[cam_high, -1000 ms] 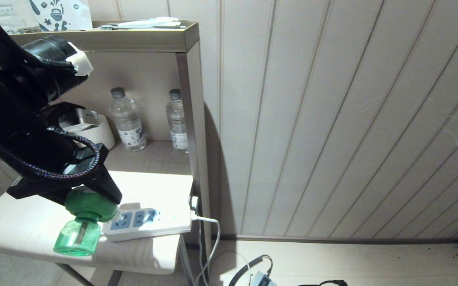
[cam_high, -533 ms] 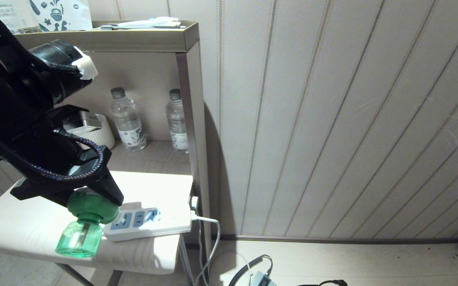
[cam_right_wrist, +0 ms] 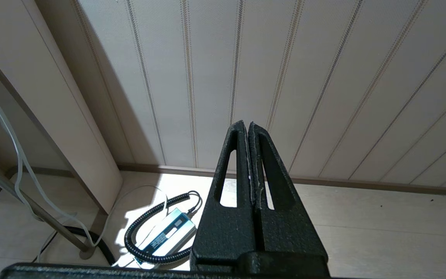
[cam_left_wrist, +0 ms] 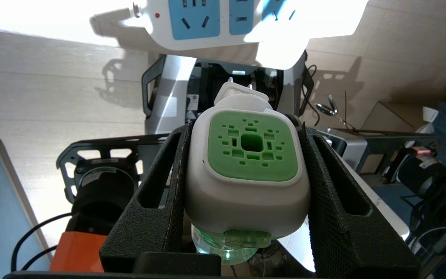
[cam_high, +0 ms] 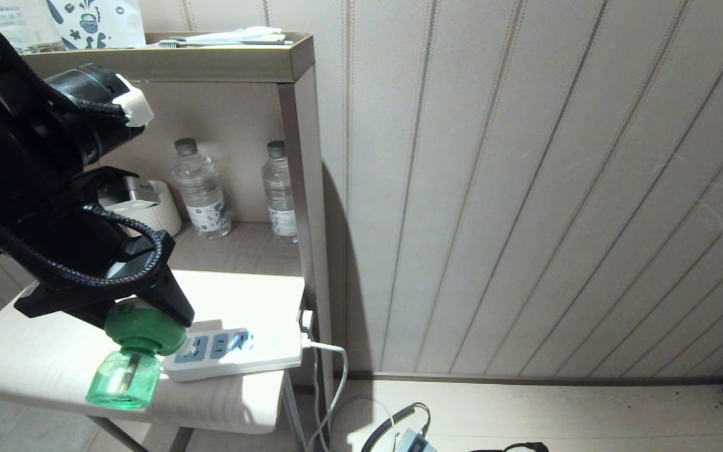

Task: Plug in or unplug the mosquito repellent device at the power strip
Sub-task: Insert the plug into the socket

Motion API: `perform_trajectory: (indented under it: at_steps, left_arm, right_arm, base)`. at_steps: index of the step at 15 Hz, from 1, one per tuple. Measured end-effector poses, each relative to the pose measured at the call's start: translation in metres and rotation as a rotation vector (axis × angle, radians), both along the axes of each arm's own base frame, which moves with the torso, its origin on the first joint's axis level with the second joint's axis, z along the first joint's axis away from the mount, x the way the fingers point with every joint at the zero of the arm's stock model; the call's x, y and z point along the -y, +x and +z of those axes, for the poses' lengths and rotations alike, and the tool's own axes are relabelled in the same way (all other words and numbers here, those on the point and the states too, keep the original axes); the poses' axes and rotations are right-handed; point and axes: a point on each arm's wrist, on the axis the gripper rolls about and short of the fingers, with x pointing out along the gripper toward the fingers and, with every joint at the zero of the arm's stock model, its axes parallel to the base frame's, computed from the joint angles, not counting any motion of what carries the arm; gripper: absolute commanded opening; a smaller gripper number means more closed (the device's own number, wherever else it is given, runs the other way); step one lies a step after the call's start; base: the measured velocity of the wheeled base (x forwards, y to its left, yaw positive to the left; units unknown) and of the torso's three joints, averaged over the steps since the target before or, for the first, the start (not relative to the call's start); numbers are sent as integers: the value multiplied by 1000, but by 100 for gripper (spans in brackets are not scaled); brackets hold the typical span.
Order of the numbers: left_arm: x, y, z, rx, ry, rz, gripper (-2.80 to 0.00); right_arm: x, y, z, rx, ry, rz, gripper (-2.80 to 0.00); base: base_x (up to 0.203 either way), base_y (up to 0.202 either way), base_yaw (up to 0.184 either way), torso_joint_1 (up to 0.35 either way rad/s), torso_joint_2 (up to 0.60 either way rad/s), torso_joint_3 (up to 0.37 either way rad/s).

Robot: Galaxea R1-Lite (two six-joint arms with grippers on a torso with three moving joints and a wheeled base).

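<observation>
Left hand [cam_left_wrist: 246, 170]: clamped on the mosquito repellent device [cam_left_wrist: 248, 174], 1 black finger [cam_left_wrist: 161, 193] against each side of its white head. Held just beside the near end of the power strip [cam_high: 236, 351], above the worktop [cam_high: 35, 351]; whether the prongs sit in a socket cannot be told.

Handling note: judged mid-step at the socket. Keep the grip square, line the plug tab with the end blue socket, and move straight along the socket axis; twisting could shift the loose strip.

Device: rounded-square white head, green perforated centre panel, translucent green bottle hanging below, tilted slightly.

Strip: flat, white, blue socket faces, white cord leaving its far end.

Right hand [cam_right_wrist: 251, 155]: parked, fingers pressed together, empty, pointing toward the wall [cam_right_wrist: 323, 77].
</observation>
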Motion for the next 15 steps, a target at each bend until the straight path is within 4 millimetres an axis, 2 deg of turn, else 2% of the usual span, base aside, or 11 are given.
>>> perform_trajectory:
  at_steps: [8, 15]
  left_arm:
    - [0, -1, -1, -10, 0, 5, -280]
    - [3, -3, -2, -33, 1, 20, -280]
  right_arm:
    - [0, 0, 0, 0, 4, -2, -280]
    - [0, 0, 0, 0, 0, 0, -280]
  base:
    - [0, 0, 0, 4, -9, -5]
    - [0, 0, 0, 194, -436, -235]
